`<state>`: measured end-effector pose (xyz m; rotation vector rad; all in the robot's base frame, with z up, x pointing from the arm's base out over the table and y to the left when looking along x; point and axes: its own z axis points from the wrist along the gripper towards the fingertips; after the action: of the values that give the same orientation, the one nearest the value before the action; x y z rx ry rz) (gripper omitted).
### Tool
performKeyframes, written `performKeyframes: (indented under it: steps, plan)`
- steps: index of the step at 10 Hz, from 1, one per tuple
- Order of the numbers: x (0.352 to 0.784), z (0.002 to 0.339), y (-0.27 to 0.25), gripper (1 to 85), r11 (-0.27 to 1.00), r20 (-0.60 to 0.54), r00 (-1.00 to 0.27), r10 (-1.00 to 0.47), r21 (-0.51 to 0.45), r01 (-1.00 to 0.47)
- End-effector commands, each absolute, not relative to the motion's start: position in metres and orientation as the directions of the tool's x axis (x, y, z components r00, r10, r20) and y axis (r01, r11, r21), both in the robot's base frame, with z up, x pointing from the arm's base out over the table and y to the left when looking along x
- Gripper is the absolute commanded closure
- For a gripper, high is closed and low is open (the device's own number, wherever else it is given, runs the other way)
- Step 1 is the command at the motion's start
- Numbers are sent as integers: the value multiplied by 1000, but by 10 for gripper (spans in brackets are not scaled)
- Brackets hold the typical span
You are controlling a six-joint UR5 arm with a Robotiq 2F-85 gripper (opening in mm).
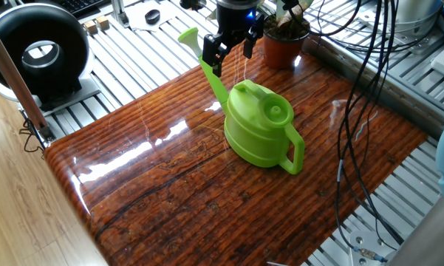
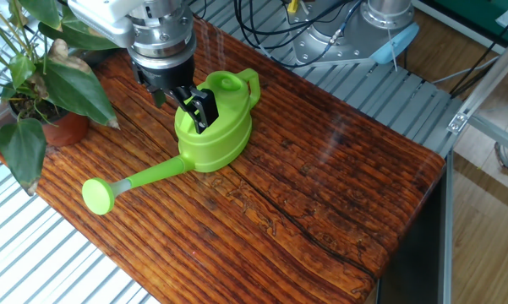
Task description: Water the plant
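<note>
Two fingers of the gripper (image 1: 231,48) are spread wide, and nothing is held. The green watering can (image 1: 262,125) is stood on the table (image 1: 170,185). The plant (image 1: 284,41) is set at the corner nearby. The handle (image 1: 295,151) should be pinched tight, so no water is spilled.

1. The arm (image 1: 233,7) is running off the top edge in both views.
2. The plant (image 1: 284,46) is getting cut by the top edge in one view, and by the left edge in the other.
3. Its leaves (image 2: 72,84) are covering part of the pot (image 2: 61,130).
4. The gripper (image 2: 196,110) is hiding part of the can (image 2: 215,139).
</note>
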<state>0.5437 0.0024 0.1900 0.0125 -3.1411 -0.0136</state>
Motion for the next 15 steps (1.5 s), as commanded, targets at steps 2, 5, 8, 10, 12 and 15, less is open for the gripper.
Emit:
performKeyframes:
  steps: [2, 5, 8, 10, 12, 15]
  plan:
    - [566, 194, -33, 843, 987, -101, -992, 80, -129, 93]
    - [565, 194, -27, 843, 989, -95, -992, 84, -116, 95]
    - [558, 197, -22, 843, 990, -81, -993, 88, -106, 96]
    - [552, 203, -18, 843, 988, -80, -991, 105, -104, 113]
    - [541, 209, -2, 843, 992, -58, -992, 110, -60, 113]
    - [524, 214, 5, 843, 992, -40, -993, 115, -45, 117]
